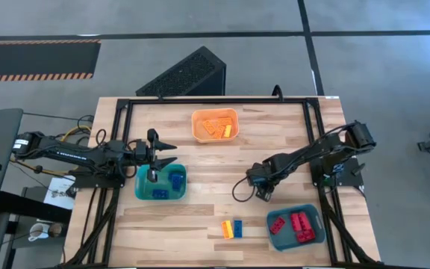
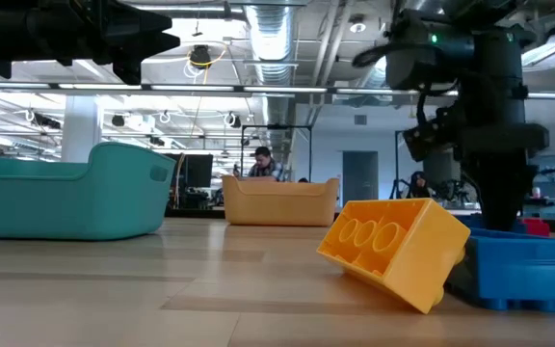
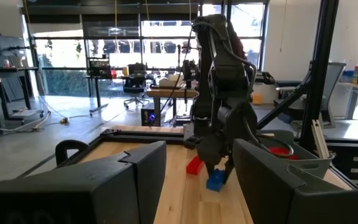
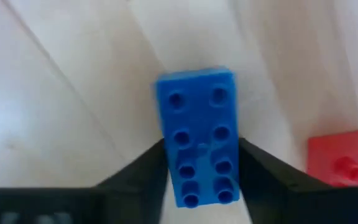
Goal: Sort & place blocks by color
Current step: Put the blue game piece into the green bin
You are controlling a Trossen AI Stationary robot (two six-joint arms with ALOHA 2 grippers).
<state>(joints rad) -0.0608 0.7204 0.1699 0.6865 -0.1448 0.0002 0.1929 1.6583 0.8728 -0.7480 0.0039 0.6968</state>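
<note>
My right gripper points down at the table's middle right, shut on a blue block that lies studs up. A red block lies just beside it. My left gripper hovers open and holding nothing over the far edge of the teal bin, which holds blue blocks. A yellow block near the front edge leans tilted against another blue block. My right gripper pinches the blue block's two long sides between its two fingers, near one end of the block. The fingers come from above, pointing down, and lie across the block. The block lies flat on the table with its studs up.
An orange bin with orange blocks and a yellow one stands at the far middle. A blue-grey bin with red blocks sits at the near right, close to my right arm. Black frame rails run along the table's far and side edges.
</note>
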